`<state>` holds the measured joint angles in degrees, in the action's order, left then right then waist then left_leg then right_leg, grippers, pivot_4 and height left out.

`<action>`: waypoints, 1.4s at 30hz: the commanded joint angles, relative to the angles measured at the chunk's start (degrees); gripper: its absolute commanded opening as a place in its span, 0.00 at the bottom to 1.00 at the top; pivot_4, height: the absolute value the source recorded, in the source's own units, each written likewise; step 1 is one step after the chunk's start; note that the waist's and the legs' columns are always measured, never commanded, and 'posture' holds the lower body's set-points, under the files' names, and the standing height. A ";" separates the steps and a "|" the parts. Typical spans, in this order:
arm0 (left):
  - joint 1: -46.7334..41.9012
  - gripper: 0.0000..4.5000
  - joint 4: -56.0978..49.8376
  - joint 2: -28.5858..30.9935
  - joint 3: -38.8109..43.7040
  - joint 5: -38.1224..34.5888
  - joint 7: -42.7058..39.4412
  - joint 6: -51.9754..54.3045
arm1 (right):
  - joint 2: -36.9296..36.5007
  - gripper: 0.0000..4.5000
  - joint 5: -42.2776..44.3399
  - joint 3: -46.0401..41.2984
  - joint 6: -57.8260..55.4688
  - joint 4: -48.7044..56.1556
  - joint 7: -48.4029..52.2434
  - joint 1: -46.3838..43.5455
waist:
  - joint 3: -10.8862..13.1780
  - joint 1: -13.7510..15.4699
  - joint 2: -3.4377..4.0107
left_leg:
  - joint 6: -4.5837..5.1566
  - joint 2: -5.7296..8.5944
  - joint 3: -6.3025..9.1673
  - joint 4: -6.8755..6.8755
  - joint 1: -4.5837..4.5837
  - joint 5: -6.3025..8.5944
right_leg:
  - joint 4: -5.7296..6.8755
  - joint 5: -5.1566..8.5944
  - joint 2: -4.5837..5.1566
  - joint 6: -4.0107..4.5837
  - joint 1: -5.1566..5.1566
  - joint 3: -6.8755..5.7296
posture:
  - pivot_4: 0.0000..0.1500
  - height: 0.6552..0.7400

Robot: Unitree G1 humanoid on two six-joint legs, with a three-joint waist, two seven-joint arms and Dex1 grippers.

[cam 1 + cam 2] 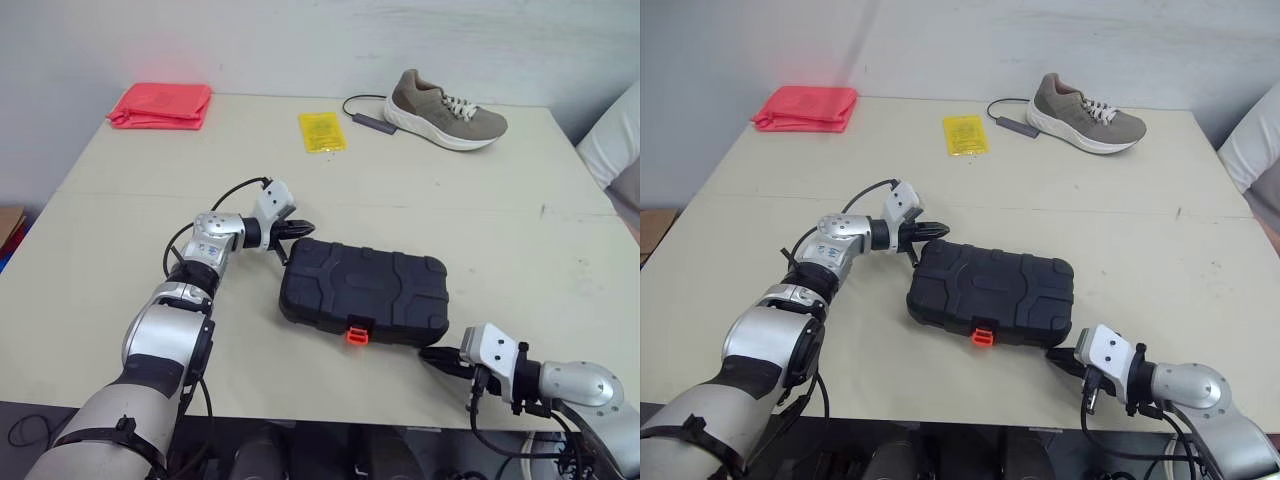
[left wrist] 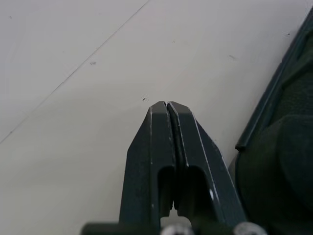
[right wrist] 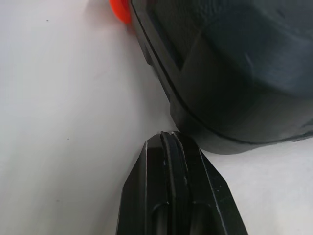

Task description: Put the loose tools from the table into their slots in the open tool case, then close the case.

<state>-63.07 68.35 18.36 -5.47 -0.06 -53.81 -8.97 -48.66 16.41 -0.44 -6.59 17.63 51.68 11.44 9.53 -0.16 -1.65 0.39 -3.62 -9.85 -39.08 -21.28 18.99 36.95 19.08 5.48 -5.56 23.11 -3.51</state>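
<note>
Tool case with its lid down, lying flat near the front edge of the table, its orange latch facing the robot. No loose tools lay on the tabletop, so the stowing part of the task appeared complete and only the fastening of the case remained in question.

The two grippers flanked the case at opposite corners, a placement that would suit steadying or squaring it, or pressing the lid home. The left gripper sat at the far left corner, its tip at the case edge; whether it actually touched could not be settled from the head views. Its fingers were pressed together with no gap and held nothing. The right gripper lay low on the table at the near right corner, just beside the case wall; its fingers were likewise drawn fully together and empty.

At the far side, well apart from the work, lay a shoe, a yellow packet and a red folded cloth.
</note>
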 commanded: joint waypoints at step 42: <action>23.89 0.00 -62.91 5.08 -3.19 -21.43 -20.57 26.85 | 8.08 0.01 6.99 -16.32 -3.62 6.11 -8.69 -1.28 | 0.00 0.76 0.24 | 0.02 -0.12 0.21 -0.04 0.09 0.00 | 0.02 -0.01 0.19 -0.02 -0.29 0.03 | 1.00 1.00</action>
<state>-38.37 6.66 24.08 -6.91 -22.04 -74.16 18.56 -40.65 20.05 -14.05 -7.62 18.59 44.18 9.80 9.53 0.60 -1.41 0.41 -3.74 -9.65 -39.11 -21.17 19.00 36.96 19.07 5.66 -5.58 22.81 -3.47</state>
